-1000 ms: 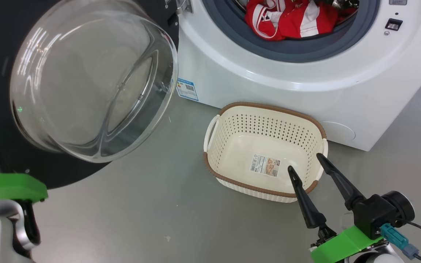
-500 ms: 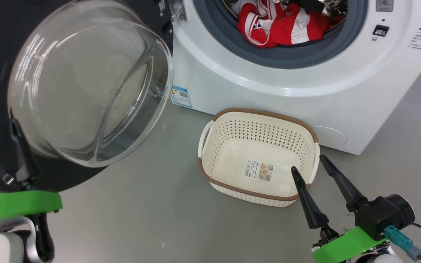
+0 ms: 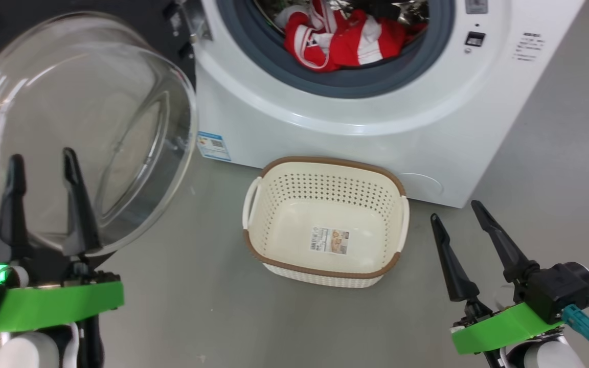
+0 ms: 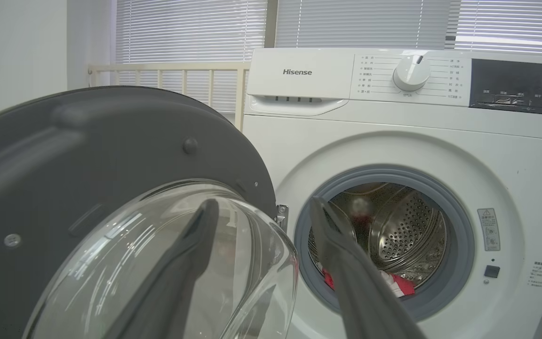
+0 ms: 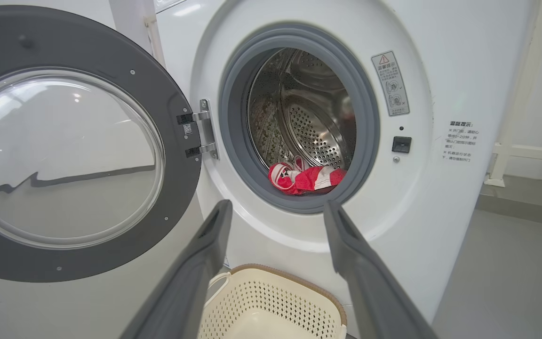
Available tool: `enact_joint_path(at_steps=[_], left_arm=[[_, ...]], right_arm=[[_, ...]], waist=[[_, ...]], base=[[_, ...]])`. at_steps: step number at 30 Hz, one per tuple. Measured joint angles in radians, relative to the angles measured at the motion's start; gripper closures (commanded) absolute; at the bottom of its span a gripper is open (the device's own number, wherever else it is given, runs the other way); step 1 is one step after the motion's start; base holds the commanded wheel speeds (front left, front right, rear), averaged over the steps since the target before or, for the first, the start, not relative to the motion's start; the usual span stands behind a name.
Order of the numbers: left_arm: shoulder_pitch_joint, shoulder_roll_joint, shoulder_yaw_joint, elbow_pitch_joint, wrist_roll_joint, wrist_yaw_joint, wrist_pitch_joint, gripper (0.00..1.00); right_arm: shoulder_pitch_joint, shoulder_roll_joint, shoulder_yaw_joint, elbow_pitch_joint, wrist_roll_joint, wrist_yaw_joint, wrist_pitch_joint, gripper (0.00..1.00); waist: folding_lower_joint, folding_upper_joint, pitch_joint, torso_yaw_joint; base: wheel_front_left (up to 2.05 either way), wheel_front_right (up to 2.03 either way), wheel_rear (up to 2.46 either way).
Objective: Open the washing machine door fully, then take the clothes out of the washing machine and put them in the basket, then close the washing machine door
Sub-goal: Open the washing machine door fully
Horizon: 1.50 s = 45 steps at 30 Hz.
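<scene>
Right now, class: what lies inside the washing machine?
Red clothes with white stripes lie at the front of the steel drum, against the grey ring. The heap covers the drum floor beneath it, so anything under it cannot be seen.

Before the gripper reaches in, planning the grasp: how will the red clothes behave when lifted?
The clothes lie crumpled in the washing machine, so probably floppy and draping. Thin-looking fabric, likely light. Bunched together, one pinch may lift several.

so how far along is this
Done: the washing machine door stands wide open. In hand: nothing, left gripper and right gripper open and empty. Left: the red clothes lie in the washing machine, the basket is empty, and the door needs closing.
</scene>
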<state>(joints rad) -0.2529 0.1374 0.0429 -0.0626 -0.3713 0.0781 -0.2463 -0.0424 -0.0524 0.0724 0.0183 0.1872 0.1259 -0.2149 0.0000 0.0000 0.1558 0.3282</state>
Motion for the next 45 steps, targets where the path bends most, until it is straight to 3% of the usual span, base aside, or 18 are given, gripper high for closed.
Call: enact_joint_path(at_steps=[19, 36, 45], left_arm=[[0.050, 0.003, -0.140, -0.004, 0.009, -0.069, 0.052, 0.00], [0.154, 0.000, -0.127, 0.039, 0.002, -0.060, 0.020, 0.00], [0.215, 0.002, -0.125, 0.054, 0.004, -0.059, 0.007, 0.00]], right_arm=[[-0.006, 0.001, -0.059, 0.023, 0.030, 0.000, -0.033, 0.00], [0.027, 0.003, -0.090, -0.029, 0.032, 0.000, -0.040, 0.00], [0.074, 0.006, -0.097, -0.041, 0.024, 0.000, -0.040, 0.00]], waist=[[0.0000, 0.0000, -0.009, -0.193], [0.0000, 0.0000, -0.035, -0.340], [0.0001, 0.0000, -0.077, -0.376]], base=[[0.00, 0.00, 0.00], [0.00, 0.00, 0.00], [0.00, 0.00, 0.00]])
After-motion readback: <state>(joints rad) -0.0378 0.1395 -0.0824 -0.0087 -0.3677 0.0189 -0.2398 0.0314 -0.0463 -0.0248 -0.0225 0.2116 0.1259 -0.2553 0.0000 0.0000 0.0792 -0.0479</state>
